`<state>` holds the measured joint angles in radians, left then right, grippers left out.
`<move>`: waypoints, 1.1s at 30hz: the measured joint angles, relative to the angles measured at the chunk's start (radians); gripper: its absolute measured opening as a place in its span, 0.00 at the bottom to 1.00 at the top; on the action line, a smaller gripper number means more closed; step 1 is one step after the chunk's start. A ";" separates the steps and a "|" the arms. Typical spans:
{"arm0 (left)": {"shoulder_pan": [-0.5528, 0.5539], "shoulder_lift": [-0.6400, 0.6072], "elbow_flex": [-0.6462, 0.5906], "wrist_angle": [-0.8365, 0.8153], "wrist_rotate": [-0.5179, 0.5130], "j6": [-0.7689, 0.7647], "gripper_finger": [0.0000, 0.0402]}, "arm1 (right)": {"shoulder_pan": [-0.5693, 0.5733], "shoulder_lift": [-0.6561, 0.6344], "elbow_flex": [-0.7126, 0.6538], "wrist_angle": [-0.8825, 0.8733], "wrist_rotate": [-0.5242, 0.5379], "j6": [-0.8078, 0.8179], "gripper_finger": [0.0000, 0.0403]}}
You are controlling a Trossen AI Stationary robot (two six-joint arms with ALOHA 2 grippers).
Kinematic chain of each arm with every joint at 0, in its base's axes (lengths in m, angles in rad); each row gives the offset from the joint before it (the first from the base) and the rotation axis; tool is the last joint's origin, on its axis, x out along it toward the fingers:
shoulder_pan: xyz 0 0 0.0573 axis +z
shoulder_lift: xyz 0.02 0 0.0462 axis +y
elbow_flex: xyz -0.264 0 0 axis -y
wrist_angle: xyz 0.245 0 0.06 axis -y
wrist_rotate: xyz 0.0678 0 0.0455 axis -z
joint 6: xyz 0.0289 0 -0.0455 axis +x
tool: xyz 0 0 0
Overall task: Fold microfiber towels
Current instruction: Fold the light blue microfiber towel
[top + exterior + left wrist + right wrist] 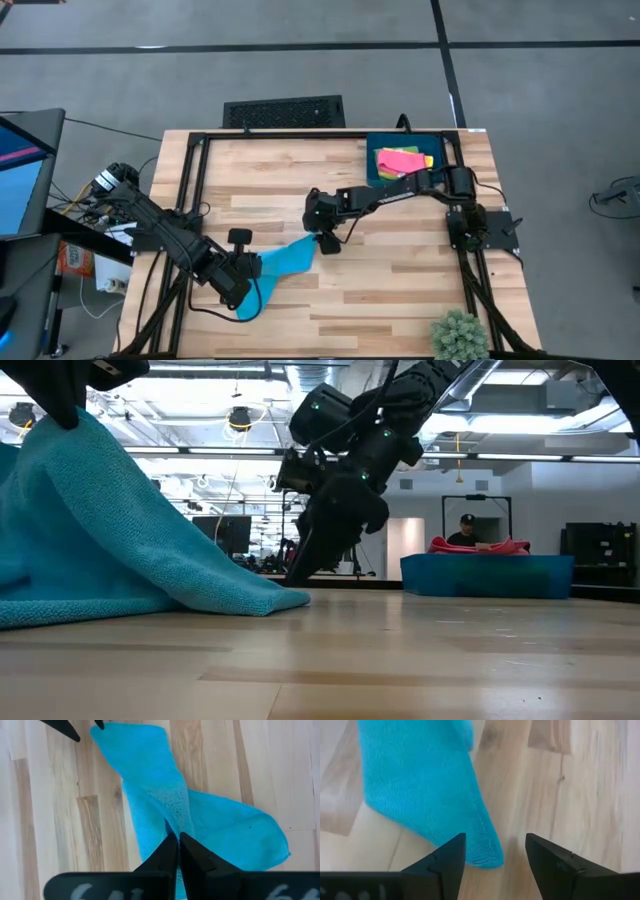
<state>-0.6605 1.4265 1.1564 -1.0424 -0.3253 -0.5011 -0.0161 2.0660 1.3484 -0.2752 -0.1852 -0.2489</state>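
We are partway through the folding. In the dark blue tray [378, 158] at the far right corner of the surface [400, 280], pink and yellow towels [400, 160] already lie as a small stack; a green one we cannot make out. The blue towel [283, 264] is the one in hand, and it is not yet folded: it lies stretched and rumpled across the near-left part of the surface, one end bunched and lifted, the other trailing flat toward the middle.

Our left gripper [178, 851] has its jaws pinched tight on a ridge of the blue towel, holding that end raised off the wood, so that the low view shows the cloth sloping down from the held corner to the boards. Our right gripper [495, 852] hovers just over the far tip of the same towel with its jaws part open and nothing gripped between them; the tip of the cloth lies flat on the wood in the gap between the fingers.

What is left, as we judge it, is to square this towel, fold it and carry it to the tray, and the same for any towel not yet stacked.

For room, we have plenty: bare wood lies open between the towel and the tray, and along the near edge. A small potted plant [459, 335] stands at the near right corner, well apart from the cloth. The held end of the towel sits close to the near-left edge of the surface, which we should mind when pulling.
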 joint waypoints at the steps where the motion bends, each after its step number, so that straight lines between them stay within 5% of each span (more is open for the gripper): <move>1: 0.000 0.000 0.000 0.000 -0.001 0.000 0.01 | 0.001 0.000 -0.001 0.001 -0.006 -0.009 0.57; 7: 0.000 0.000 0.000 0.000 -0.002 0.005 0.01 | 0.019 0.000 0.000 0.015 -0.034 -0.041 0.53; 16: 0.000 0.000 0.000 0.000 -0.031 0.011 0.01 | 0.011 0.035 -0.002 0.064 -0.057 -0.049 0.26; 26: 0.000 0.000 0.000 -0.009 -0.037 0.030 0.01 | 0.008 0.051 0.000 0.017 -0.078 -0.069 0.31; 31: 0.000 0.000 0.000 -0.013 -0.061 0.024 0.01 | 0.009 0.035 0.004 -0.078 -0.079 -0.069 0.05; 33: 0.001 0.000 0.000 -0.013 -0.086 -0.002 0.01 | 0.012 0.015 -0.001 -0.119 -0.078 -0.059 0.04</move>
<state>-0.6598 1.4265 1.1564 -1.0557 -0.4109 -0.5031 -0.0044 2.0811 1.3478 -0.3945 -0.2634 -0.3081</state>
